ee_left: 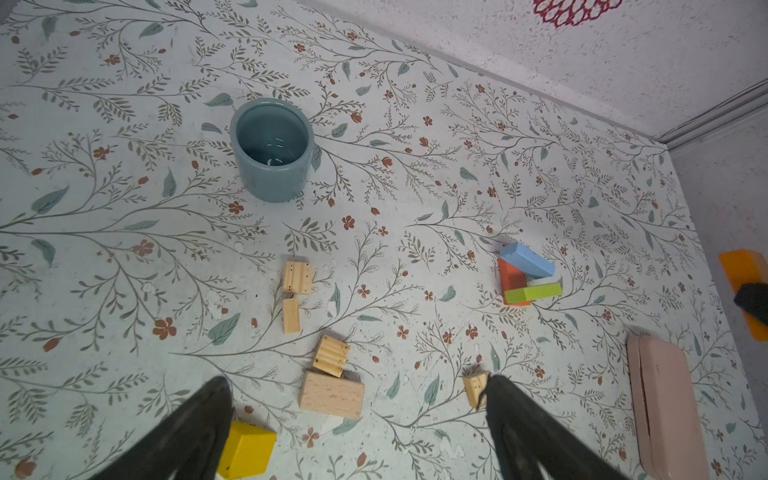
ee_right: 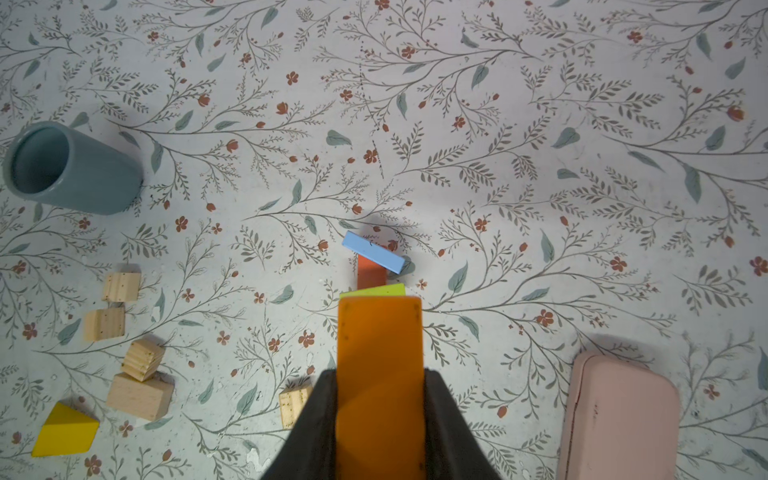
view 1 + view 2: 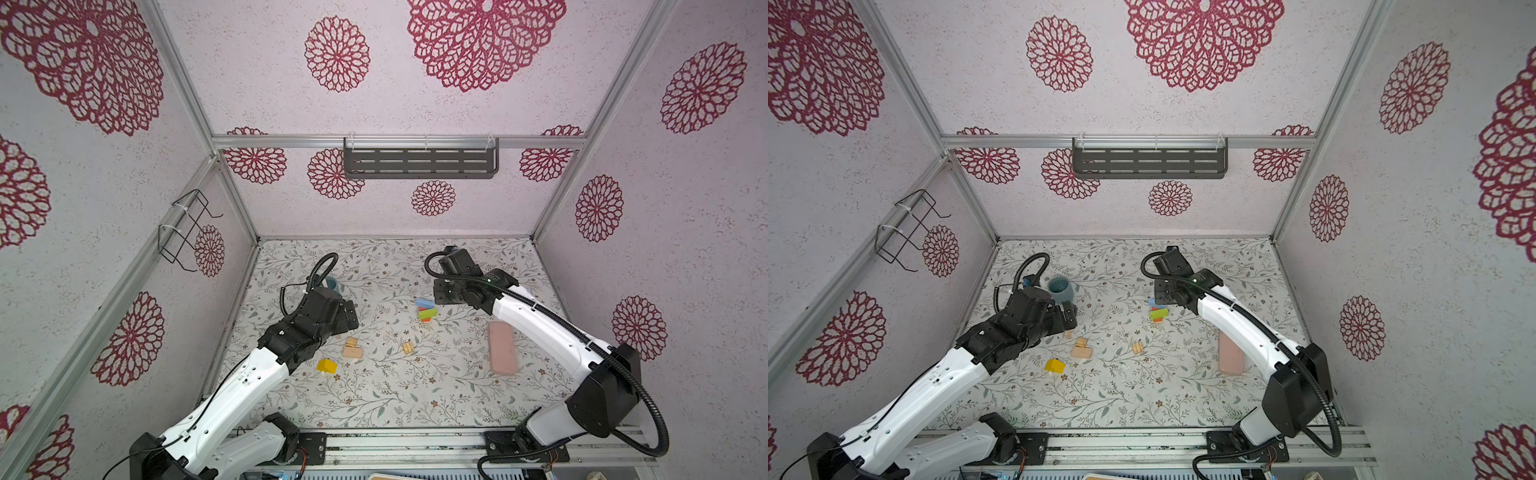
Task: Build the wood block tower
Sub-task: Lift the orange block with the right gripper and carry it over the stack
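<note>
The tower (image 3: 426,309) is a low, crooked stack right of centre, with a light blue block (image 2: 372,252) askew on top of red and green ones. Just right of it, my right gripper (image 2: 380,374) is shut on a long orange block (image 2: 380,332); the block's far end overlaps the green block (image 2: 374,290) in the right wrist view. My left gripper (image 1: 357,384) is open above the loose blocks: a yellow one (image 1: 247,449), a large plain one (image 1: 331,394), a grooved one (image 1: 331,355) and a small one (image 1: 473,386) beside a fingertip.
A grey-blue mug (image 1: 272,149) stands upright at the back left, close to the left arm. A flat pink slab (image 3: 502,349) lies at the right, below the right arm. Two more small blocks (image 1: 298,277) lie between the mug and the loose group.
</note>
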You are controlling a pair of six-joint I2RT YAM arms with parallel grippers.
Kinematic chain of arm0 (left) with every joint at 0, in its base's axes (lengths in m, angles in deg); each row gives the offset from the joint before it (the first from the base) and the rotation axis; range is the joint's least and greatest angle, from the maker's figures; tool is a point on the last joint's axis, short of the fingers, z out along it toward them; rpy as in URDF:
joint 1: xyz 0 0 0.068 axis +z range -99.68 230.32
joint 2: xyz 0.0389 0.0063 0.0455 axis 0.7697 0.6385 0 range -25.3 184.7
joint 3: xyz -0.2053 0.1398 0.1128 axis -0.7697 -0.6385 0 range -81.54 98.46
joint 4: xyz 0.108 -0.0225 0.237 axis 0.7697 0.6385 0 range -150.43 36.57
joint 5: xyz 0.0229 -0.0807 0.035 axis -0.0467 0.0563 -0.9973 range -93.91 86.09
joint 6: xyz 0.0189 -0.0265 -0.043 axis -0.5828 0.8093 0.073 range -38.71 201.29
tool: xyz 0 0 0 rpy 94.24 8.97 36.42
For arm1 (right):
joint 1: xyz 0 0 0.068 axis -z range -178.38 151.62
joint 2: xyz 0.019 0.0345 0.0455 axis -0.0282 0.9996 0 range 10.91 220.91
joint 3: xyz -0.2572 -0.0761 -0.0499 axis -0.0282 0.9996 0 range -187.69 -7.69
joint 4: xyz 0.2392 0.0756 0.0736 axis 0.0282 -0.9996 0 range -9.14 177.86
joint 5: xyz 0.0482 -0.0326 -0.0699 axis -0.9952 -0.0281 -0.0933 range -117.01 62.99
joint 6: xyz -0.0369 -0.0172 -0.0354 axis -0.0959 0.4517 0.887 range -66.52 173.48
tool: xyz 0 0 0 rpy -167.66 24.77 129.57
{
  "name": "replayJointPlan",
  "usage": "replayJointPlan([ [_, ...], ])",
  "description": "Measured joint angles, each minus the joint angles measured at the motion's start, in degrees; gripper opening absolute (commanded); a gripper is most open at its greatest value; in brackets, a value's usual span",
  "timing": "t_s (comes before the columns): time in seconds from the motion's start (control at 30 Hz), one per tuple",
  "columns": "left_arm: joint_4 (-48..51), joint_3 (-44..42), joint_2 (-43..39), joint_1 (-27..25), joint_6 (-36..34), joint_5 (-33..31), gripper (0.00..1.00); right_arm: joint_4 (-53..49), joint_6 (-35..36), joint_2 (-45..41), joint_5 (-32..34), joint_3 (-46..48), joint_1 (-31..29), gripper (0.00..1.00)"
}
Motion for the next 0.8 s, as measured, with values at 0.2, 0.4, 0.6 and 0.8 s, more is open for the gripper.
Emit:
replayJointPlan([
  [0.2,-1.36,0.0,0.0,0.74,-0.24,-0.48,0.97,3.34,0.94,2.58,-3.08,0.61,1.18,0.19],
  [0.4,-2.73,0.0,0.37,1.75,-0.44,-0.2,0.97,4.9,0.94,7.72,-4.5,0.59,2.19,0.19],
  [0.6,-3.89,-1.07,1.68,2.29,-0.46,0.37,0.97,5.03,0.85,9.27,-5.84,0.59,2.21,0.18],
  [0.8,-3.72,-1.51,1.53,2.47,-0.57,1.14,0.97,5.01,0.92,9.4,-5.97,0.59,2.25,0.18],
])
